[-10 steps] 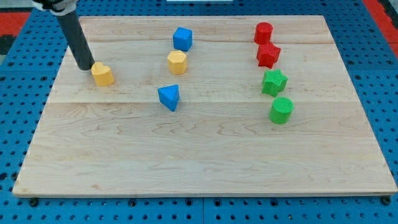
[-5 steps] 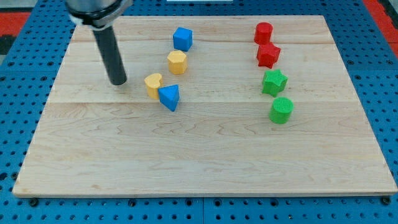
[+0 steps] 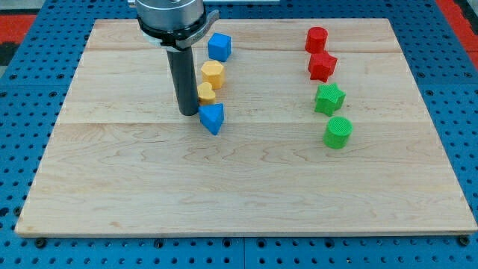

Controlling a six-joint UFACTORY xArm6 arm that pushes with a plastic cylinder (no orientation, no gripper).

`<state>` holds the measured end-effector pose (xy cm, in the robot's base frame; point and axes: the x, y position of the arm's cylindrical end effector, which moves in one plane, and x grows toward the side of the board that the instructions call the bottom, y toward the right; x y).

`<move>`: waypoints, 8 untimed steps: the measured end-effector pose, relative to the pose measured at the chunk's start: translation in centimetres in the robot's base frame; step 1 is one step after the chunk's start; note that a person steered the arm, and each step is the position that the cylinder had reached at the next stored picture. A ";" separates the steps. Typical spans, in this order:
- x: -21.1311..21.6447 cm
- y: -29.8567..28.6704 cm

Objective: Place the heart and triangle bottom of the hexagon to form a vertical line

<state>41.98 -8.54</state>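
Note:
My tip rests on the wooden board just left of a column of blocks. The yellow hexagon sits below the blue cube. The yellow heart is right below the hexagon, partly hidden by my rod and pressed against its right side. The blue triangle lies just below the heart, touching it, a little to the right of my tip. The three stand in a roughly vertical line.
At the view's right stand a red cylinder, a red star, a green star and a green cylinder in a column. A blue pegboard surrounds the board.
My tip has swept right from the board's upper left, pushing the yellow heart to sit between the hexagon and the blue triangle. The triangle has shifted slightly right.

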 end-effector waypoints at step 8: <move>1.6 5.3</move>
